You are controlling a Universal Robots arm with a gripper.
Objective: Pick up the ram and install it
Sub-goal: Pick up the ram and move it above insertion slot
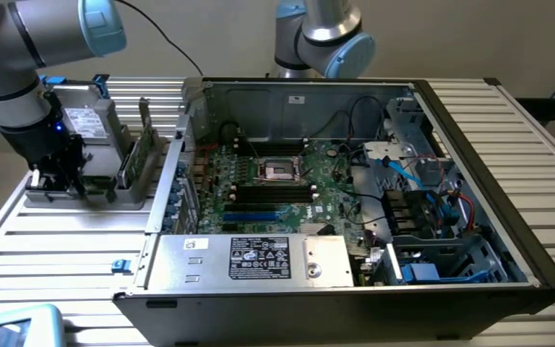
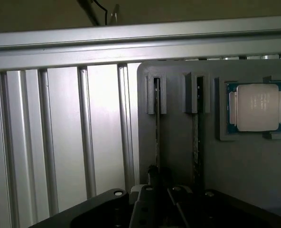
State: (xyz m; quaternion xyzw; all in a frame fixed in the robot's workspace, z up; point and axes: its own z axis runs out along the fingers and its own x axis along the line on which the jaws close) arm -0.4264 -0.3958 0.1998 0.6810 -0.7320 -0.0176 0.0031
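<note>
While the ram [image 2: 157, 133] stands edge-on in its grey holder [image 2: 178, 152] slot, the gripper [image 2: 154, 176] is clenched on it. Silver processor [image 2: 257, 107] sits nearby.

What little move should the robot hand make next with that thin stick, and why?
Probably a slow lift straight up. The gripper looks shut on the ram, which stands on edge in a slot of the grey holder. A second stick stands in the next slot close beside it, so pulling sideways might jam it or knock its neighbour.
</note>
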